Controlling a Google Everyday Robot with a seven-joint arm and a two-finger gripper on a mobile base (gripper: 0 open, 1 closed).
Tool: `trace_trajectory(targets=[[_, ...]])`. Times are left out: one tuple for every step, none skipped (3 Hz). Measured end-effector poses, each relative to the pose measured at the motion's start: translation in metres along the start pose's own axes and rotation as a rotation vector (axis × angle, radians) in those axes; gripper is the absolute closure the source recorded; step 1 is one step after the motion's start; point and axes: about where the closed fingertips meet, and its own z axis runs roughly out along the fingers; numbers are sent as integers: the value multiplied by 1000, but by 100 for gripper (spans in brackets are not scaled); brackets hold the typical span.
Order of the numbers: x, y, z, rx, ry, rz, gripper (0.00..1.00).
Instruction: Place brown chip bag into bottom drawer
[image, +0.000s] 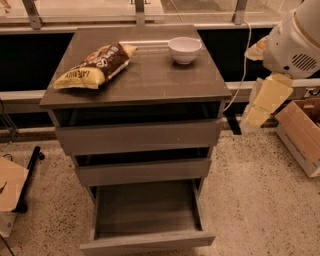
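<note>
The brown chip bag (95, 65) lies flat on the left of the grey-brown cabinet's top (150, 82), its yellow ends pointing front left and back right. The bottom drawer (147, 242) is pulled out towards me and its inside shows nothing in it. The two drawers above it are slightly ajar. My gripper (265, 102), cream-coloured under the white arm housing (295, 42), hangs in the air to the right of the cabinet, higher than its top, apart from the bag and holding nothing that I can see.
A white bowl (184, 49) stands at the back right of the cabinet top. A cardboard box (302, 132) sits on the floor at the right, and flat cardboard (10, 185) at the left. A cable (242, 65) hangs behind the cabinet's right side.
</note>
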Motion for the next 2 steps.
trace_trajectory(targets=[[-9,-7,27,-11,-79,44,0],[-43,-26,71,-20,-228,103,0]])
